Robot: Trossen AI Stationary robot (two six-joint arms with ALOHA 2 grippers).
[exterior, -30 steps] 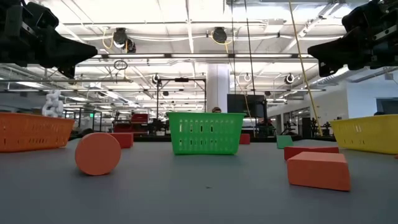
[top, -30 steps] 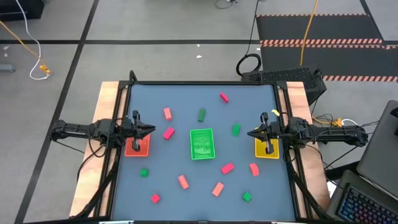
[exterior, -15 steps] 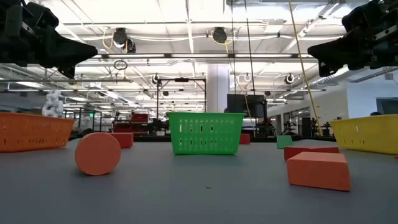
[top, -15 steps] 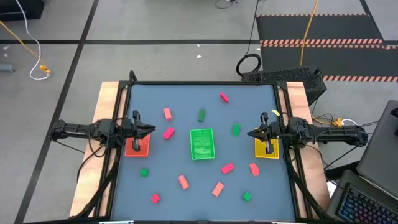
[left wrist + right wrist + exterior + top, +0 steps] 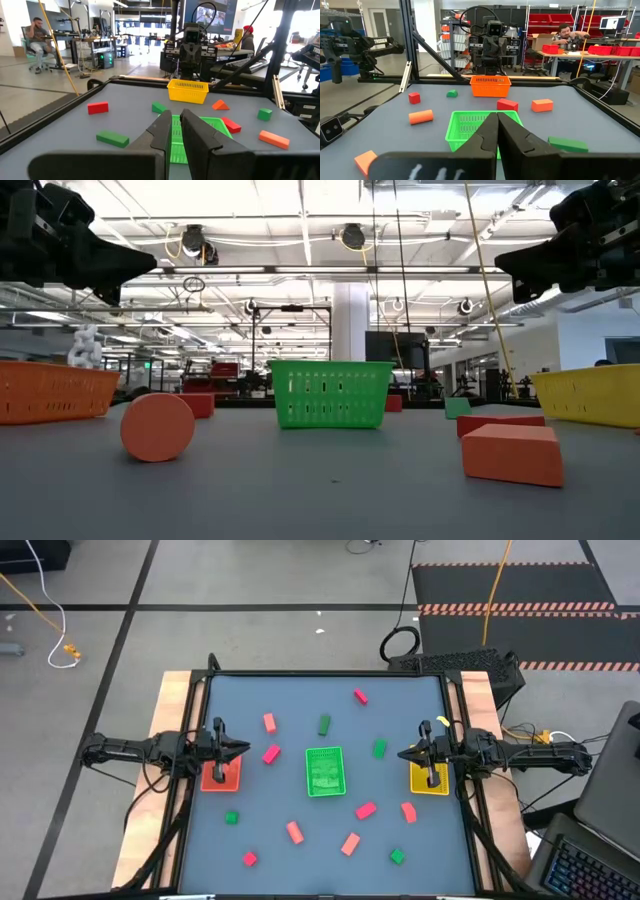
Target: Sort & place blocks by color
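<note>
Green, pinkish-red and salmon-orange blocks lie scattered flat on the grey table, among them a green bar [image 5: 324, 724], a pinkish-red block [image 5: 271, 753] and a salmon bar [image 5: 350, 843]. My left gripper [image 5: 243, 748] hovers slightly open above the table, beside the orange tray [image 5: 220, 775], pointing toward the green tray [image 5: 325, 772]. My right gripper [image 5: 400, 755] hovers shut by the yellow tray [image 5: 430, 780], facing the left one. In the wrist views my left gripper [image 5: 176, 117] and my right gripper [image 5: 497, 120] hold nothing. In the low view both hang high, my left gripper [image 5: 150, 260] and my right gripper [image 5: 500, 272].
The green tray stands mid-table between the grippers, the orange tray [image 5: 50, 390] at the left edge, the yellow tray [image 5: 590, 395] at the right. A salmon cylinder [image 5: 158, 426] and a salmon block [image 5: 512, 452] lie near the low camera. People sit at desks beyond the table.
</note>
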